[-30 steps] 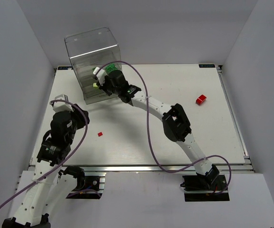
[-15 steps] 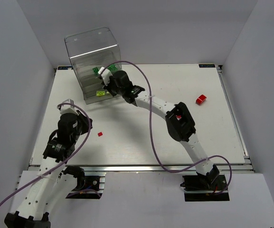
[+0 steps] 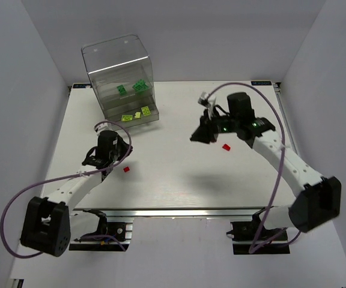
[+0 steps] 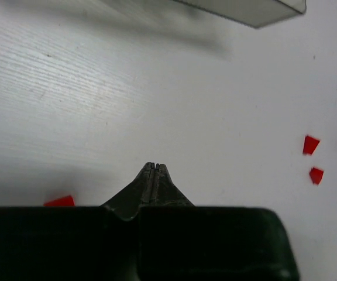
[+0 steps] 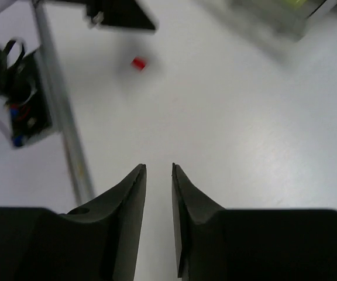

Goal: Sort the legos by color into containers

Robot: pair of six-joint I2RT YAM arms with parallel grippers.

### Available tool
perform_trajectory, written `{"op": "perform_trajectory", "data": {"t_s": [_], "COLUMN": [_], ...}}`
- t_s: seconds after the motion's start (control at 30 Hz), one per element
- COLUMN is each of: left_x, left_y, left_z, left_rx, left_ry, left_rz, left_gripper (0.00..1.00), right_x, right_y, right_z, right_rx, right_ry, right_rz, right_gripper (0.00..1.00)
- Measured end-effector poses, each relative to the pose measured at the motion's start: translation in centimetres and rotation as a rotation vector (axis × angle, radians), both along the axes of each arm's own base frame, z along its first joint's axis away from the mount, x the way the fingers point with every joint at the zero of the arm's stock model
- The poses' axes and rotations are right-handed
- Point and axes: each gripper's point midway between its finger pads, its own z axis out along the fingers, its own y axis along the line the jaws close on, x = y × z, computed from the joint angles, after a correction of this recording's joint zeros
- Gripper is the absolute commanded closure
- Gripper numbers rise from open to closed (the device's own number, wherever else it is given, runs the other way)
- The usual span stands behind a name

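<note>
1. The dark green legos and pale yellow-green legos sit in separate tiers of the clear cabinet, so that part looks done.
2. Red legos lie loose on the bench: one just beside the left pincer, another near the right pincer.
3. The left pincer is pressed together on nothing; the right is slightly spread and empty.
4. The bench is plain white, enclosed by white walls.

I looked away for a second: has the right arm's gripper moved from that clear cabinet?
Yes. The right gripper has left the clear cabinet, moving right and down the picture in the top view, and now hangs by a red brick.
</note>
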Motion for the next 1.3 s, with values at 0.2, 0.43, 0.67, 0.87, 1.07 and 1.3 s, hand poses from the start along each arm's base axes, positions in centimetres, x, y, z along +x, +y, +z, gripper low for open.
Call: {"op": "perform_trajectory", "data": {"t_s": [0.2, 0.43, 0.67, 0.87, 1.07, 1.3], "left_x": [2.4, 7.8, 12.6, 15.2, 17.7, 19.7], "left_y": [1.2, 1.2, 0.8, 0.4, -0.2, 0.3], "left_z": [-4.0, -5.3, -3.8, -4.0, -4.6, -4.8], "left_rx": [-0.072, -0.173, -0.265, -0.301, -0.318, -0.329], "left_ry": [-0.028, -0.074, -0.163, -0.178, -0.175, -0.184], "left_rz": [0.194, 0.363, 0.453, 0.480, 0.482, 0.498], "left_gripper": [0.90, 0.88, 0.74, 0.60, 0.50, 0.43], "right_x": [-7.6, -8.0, -7.2, -7.2, -7.2, -7.1], "right_y": [-5.0, -7.3, -8.2, -8.3, -8.4, -8.4], "right_z": [-0.3, 1.2, -1.9, -1.5, -1.5, -1.6], "right_rx": [0.020, 0.094, 0.057, 0.058, 0.054, 0.050], "right_ry": [-0.085, -0.279, -0.212, -0.244, -0.252, -0.255], "right_rz": [0.018, -0.042, -0.078, -0.077, -0.075, -0.075], "right_gripper": [0.92, 1.00, 1.00, 1.00, 1.00, 1.00]}}
